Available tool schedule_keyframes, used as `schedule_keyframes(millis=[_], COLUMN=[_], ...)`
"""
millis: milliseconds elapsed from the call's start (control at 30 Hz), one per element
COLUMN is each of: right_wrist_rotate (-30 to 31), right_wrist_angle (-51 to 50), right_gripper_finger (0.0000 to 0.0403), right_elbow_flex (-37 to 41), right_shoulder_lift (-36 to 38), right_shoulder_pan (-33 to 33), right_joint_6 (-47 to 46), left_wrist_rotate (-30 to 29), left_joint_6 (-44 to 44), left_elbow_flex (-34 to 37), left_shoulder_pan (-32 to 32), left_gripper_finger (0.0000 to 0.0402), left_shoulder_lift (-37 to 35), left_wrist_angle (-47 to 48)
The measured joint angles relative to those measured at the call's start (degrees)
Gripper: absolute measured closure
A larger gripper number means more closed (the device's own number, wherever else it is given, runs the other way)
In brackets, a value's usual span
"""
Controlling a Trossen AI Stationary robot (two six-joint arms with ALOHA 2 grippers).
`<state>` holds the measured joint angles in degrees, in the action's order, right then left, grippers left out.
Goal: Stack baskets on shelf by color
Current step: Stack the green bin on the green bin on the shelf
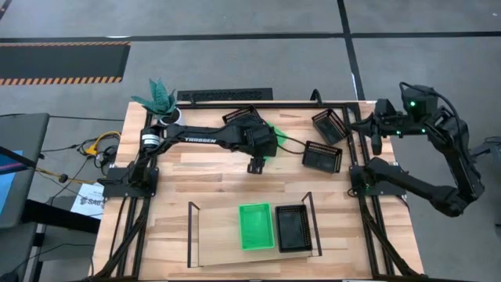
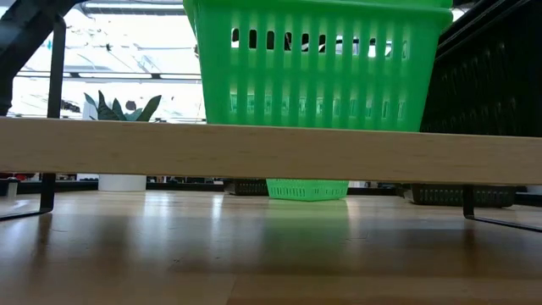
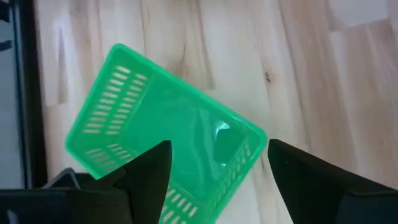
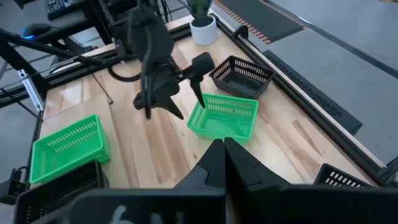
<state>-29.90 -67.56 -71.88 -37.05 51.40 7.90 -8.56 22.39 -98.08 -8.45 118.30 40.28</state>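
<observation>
A bright green basket (image 3: 155, 130) rests upright on its bottom on the table, toward the far edge (image 1: 279, 131) (image 4: 227, 115) (image 2: 306, 188). My left gripper (image 3: 217, 168) (image 1: 266, 153) (image 4: 180, 102) is open and hangs just above one short end of this basket, a finger on either side. The shelf (image 1: 219, 235) (image 2: 254, 152) at the near edge carries one green basket (image 1: 256, 225) (image 2: 318, 63) and one black basket (image 1: 293, 229) side by side. My right gripper (image 4: 224, 155) (image 1: 376, 129) is shut, raised at the table's right edge, holding nothing.
Three more black baskets sit on the table: one (image 1: 243, 116) behind the left arm, two (image 1: 329, 124) (image 1: 322, 157) toward the right. A white pot with a green plant (image 1: 160, 106) stands at the far left corner. A black bar (image 1: 227, 95) lies along the far edge.
</observation>
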Motion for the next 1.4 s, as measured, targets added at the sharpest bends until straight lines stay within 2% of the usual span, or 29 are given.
schedule_keyframes(millis=[200,733,867,1100,1233,1400], right_wrist_rotate=[0.01,0.00,0.01,0.01,0.01,0.01], right_wrist_angle=[-1.56,-2.07,-2.09,-2.61,-3.44,-4.31], right_gripper_finger=[0.0394,0.0394,0.0394,0.0394,0.0394,0.0394], right_elbow_flex=[0.00,0.00,0.00,0.00,0.00,0.00], right_shoulder_lift=[1.46,1.89,1.89,1.89,1.89,1.89], right_shoulder_pan=[0.00,-0.03,-0.02,-0.02,-0.02,-0.02], right_joint_6=[0.00,0.02,0.04,0.03,0.04,0.04], left_wrist_rotate=[3.85,1.81,1.26,-3.67,-6.56,-9.01], left_joint_6=[-0.13,0.75,-0.40,-3.59,-7.32,-12.05], left_elbow_flex=[0.00,-0.09,-0.24,-0.53,-3.82,-12.28], left_shoulder_pan=[-1.62,-1.88,-1.89,-1.09,0.45,3.87], left_gripper_finger=[0.0148,0.0156,0.0209,0.0383,0.0393,0.0400], left_shoulder_lift=[0.22,7.63,7.57,7.56,7.56,7.56], left_wrist_angle=[1.37,2.96,3.18,4.36,7.33,15.20])
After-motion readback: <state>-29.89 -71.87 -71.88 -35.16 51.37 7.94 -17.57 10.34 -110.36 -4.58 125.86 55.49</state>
